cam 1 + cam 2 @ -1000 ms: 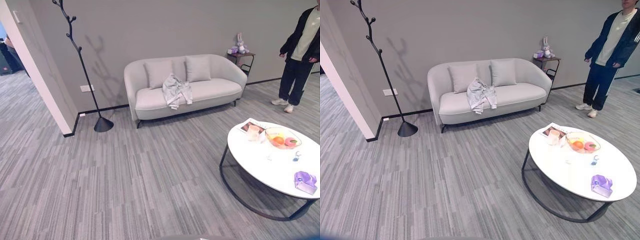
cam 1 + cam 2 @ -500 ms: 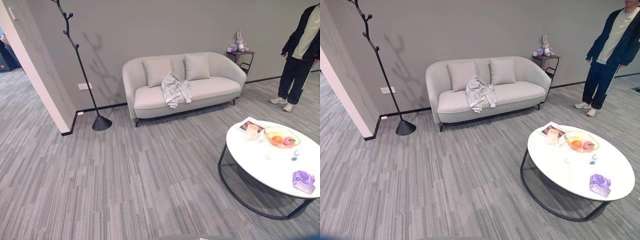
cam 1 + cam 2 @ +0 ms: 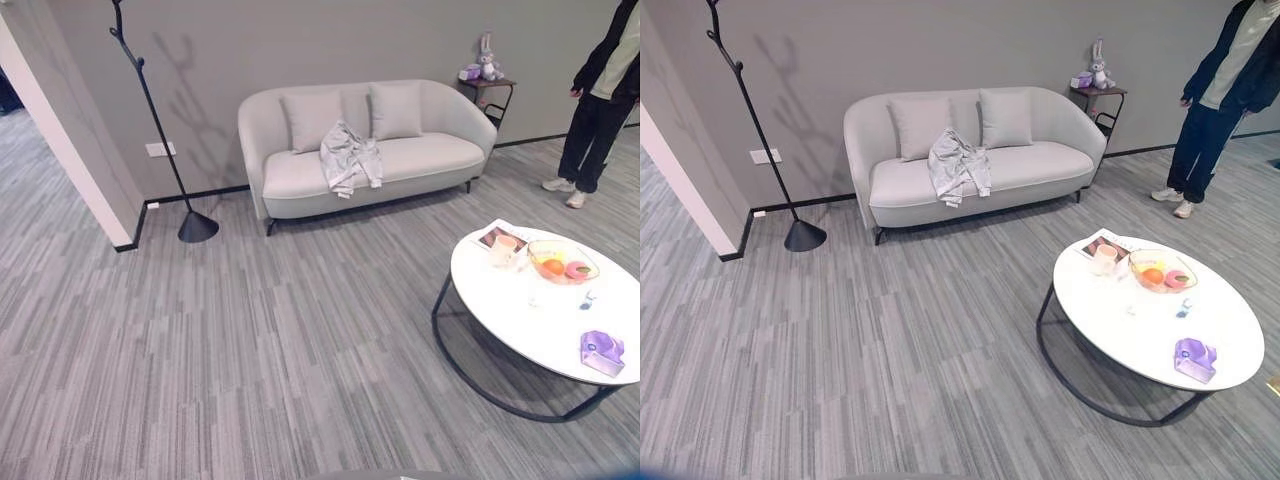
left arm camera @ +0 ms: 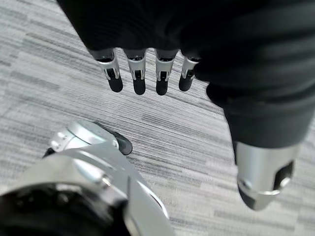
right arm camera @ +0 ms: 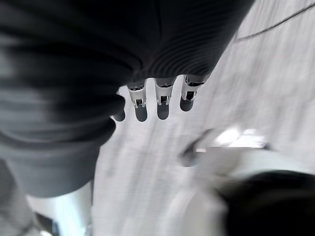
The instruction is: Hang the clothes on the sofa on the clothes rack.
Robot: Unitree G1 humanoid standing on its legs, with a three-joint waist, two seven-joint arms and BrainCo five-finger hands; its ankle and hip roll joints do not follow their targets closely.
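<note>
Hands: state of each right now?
Left hand: open, fingers relaxed, holding nothing.
Right hand: open, fingers relaxed, holding nothing.

Dark ribbed covers over both wrists, silver dark-tipped fingers (image 4: 137, 73) and thumbs.

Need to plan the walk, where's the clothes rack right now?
In the left eye view, the rack stands upper left against the wall, left of the sofa.

Clothes (image 3: 350, 158) lie on the sofa (image 3: 440, 158), clothes rack (image 3: 160, 120) to its left, round table (image 3: 520, 320) in front.
</note>
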